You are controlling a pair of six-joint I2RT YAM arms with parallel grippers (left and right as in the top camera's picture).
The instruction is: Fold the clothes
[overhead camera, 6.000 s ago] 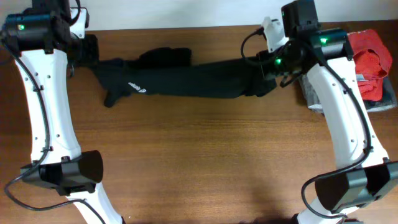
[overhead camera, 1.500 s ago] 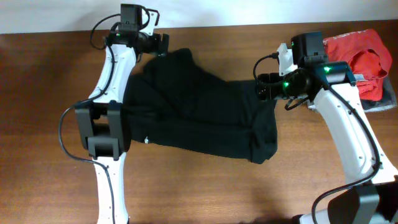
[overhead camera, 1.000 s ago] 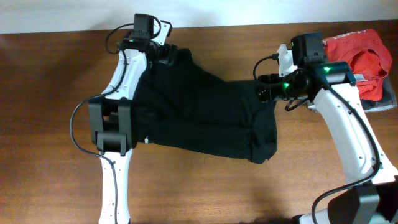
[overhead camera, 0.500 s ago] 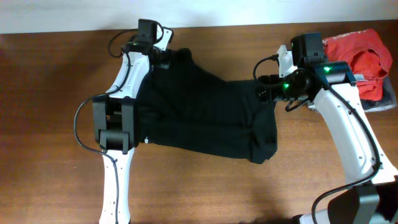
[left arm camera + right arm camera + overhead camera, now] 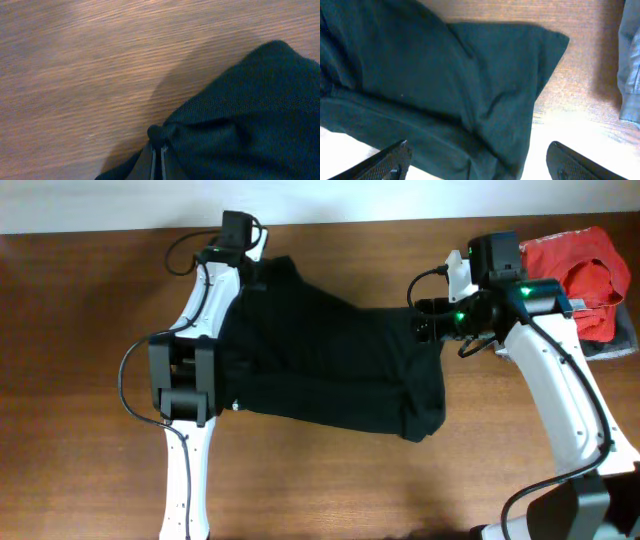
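The clothes (image 5: 330, 365), a large black garment, lie spread and rumpled across the middle of the table. My left gripper (image 5: 256, 272) is at the garment's far left corner. In the left wrist view the left gripper (image 5: 157, 146) is shut on a small pinch of the clothes (image 5: 240, 110) at their edge. My right gripper (image 5: 425, 326) hovers at the garment's right edge. In the right wrist view the right gripper (image 5: 479, 147) stands wide open over the clothes (image 5: 445, 75), with the folded corner of the cloth below and nothing gripped.
A red shirt (image 5: 590, 265) lies on a grey folded garment (image 5: 625, 340) at the far right of the table. The grey garment (image 5: 630, 65) also shows at the right edge of the right wrist view. Bare wood table (image 5: 320, 490) lies in front.
My left gripper moved far right and down onto the garment's far left corner and shut on the cloth there. The right arm moved a little down and sideways, and its gripper opened.
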